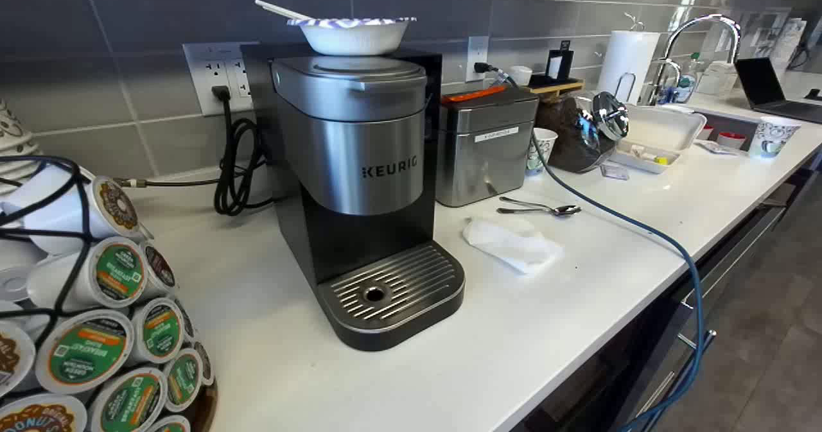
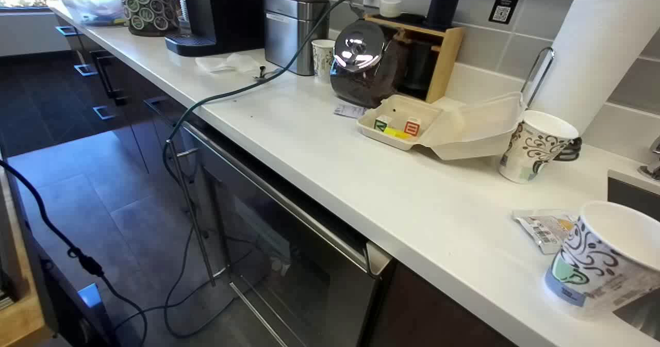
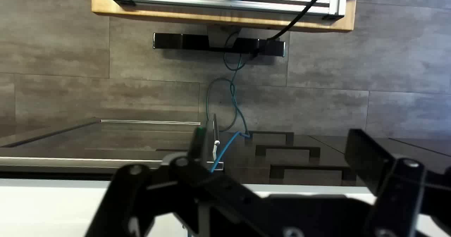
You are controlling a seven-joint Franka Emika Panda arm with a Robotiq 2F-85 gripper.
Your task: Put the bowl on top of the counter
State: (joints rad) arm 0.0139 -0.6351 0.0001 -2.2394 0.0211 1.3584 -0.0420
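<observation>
The bowl [image 1: 354, 38] sits upright on top of the coffee maker [image 1: 359, 162] in an exterior view. It is white with a blue patterned rim, and a white utensil handle [image 1: 282, 11] sticks out over its left side. The bowl is outside the other frames. The white counter [image 1: 507, 336] runs under the coffee maker, and it also shows in an exterior view [image 2: 289, 135] and the wrist view [image 3: 53, 205]. My gripper [image 3: 280, 138] shows only in the wrist view; it is open and empty, above the counter's edge and dark cabinet fronts.
Coffee pods [image 1: 90, 348] stand left of the coffee maker. A folded white cloth [image 1: 514, 242], spoons [image 1: 539, 207] and a metal box [image 1: 491, 146] lie to its right. A blue cable [image 1: 642, 223] crosses the counter. A takeout box [image 2: 397, 122] and paper cups [image 2: 536, 146] stand farther along.
</observation>
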